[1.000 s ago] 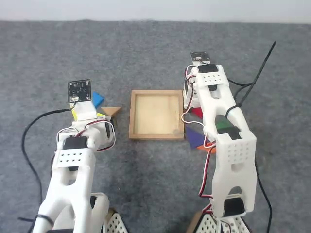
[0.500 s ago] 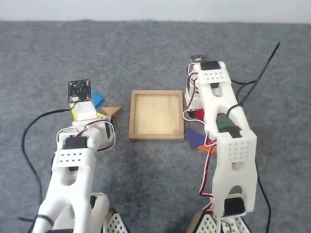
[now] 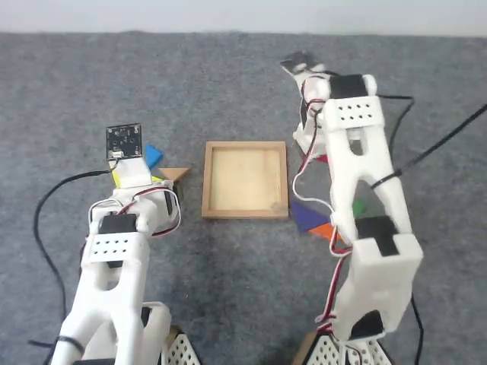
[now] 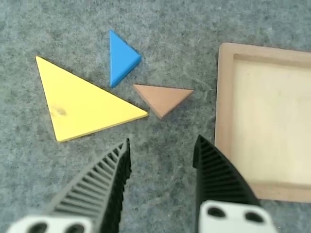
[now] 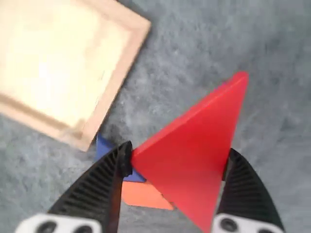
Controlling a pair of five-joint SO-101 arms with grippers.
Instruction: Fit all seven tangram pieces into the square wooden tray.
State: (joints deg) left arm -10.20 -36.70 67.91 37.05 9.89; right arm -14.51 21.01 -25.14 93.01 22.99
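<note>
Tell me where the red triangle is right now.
In the right wrist view the red triangle is clamped in the right claw, just right of the tray, over the blue piece and the orange piece.

Square wooden tray (image 3: 207, 182) on grey desk (image 3: 228, 84) between arms, blue piece (image 3: 154, 156), yellow piece (image 3: 116, 181), brown piece (image 3: 176, 174) by left arm (image 3: 114, 243), purple piece (image 3: 306, 215), orange piece (image 3: 323, 230), green piece (image 3: 358, 207), red piece (image 3: 320, 159) under right arm (image 3: 358, 152).
</note>
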